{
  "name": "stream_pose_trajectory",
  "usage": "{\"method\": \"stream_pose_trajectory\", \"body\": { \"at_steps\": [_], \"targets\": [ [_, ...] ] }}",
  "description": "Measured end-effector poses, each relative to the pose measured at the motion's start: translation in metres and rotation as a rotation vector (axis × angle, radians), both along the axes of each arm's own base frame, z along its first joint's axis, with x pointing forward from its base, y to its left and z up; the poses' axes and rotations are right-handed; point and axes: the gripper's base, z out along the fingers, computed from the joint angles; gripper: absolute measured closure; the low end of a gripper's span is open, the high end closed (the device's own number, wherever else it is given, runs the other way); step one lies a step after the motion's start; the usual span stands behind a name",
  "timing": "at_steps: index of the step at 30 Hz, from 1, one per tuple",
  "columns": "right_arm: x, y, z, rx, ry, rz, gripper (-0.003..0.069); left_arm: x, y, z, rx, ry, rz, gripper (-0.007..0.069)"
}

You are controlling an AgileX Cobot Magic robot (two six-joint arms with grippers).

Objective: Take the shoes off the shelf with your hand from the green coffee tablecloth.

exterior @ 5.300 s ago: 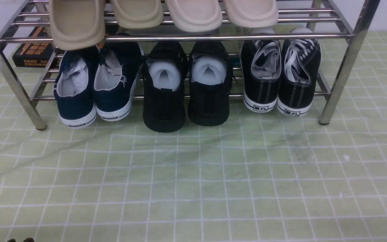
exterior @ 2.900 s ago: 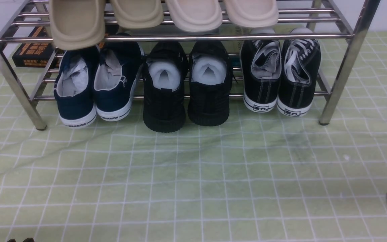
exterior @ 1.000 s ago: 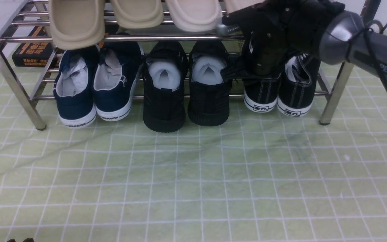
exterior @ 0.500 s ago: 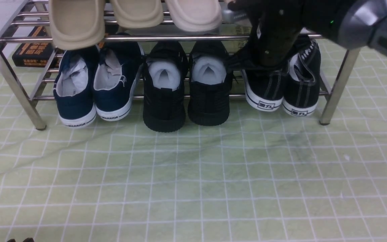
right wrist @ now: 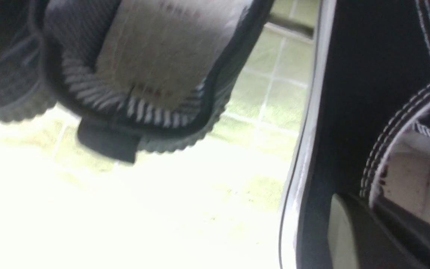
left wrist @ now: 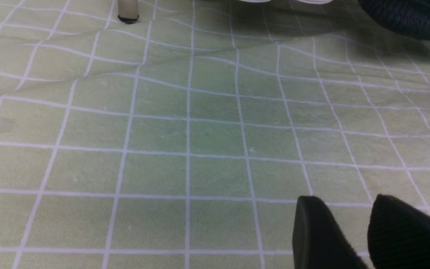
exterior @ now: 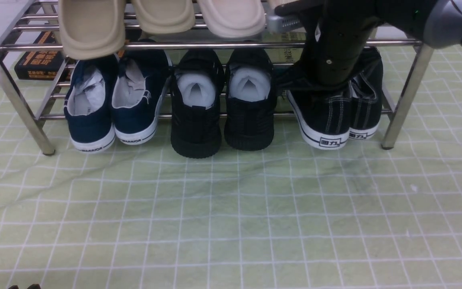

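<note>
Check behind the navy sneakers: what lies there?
A black book or box with orange lettering lies behind the navy sneakers; a beige slipper and the shelf bars cover its right part.

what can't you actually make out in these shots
Right gripper jaws: front view, its own body and the sneaker hide them; grip unconfirmed.
Second sneaker: front view, mostly behind the first one and the gripper.
Cloth: right wrist view, glare whites out most of it.
Book title: front view, too small, crossed by shelf bars.
Left gripper: front view, cut off by bottom edge.
</note>
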Motion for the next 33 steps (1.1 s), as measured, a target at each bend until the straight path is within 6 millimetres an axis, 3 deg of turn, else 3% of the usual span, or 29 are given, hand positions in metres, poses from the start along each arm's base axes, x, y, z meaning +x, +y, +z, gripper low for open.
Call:
{"method": "stream_pose_trajectory", "body": {
  "at_steps": [16,28,33],
  "targets": [
    [-0.019,0.027,0.003,-0.010,-0.001,0.113,0.0648,0.000,0.000,0.000,0.000,0.000,0.000,0.0383],
    [-0.055,0.020,0.061,0.073,-0.094,0.126,0.0648,0.000,0.000,0.000,0.000,0.000,0.000,0.0383],
    [-0.079,0.010,0.096,0.182,-0.129,0.140,0.0648,0.000,0.000,0.000,0.000,0.000,0.000,0.0383]
  ]
}}
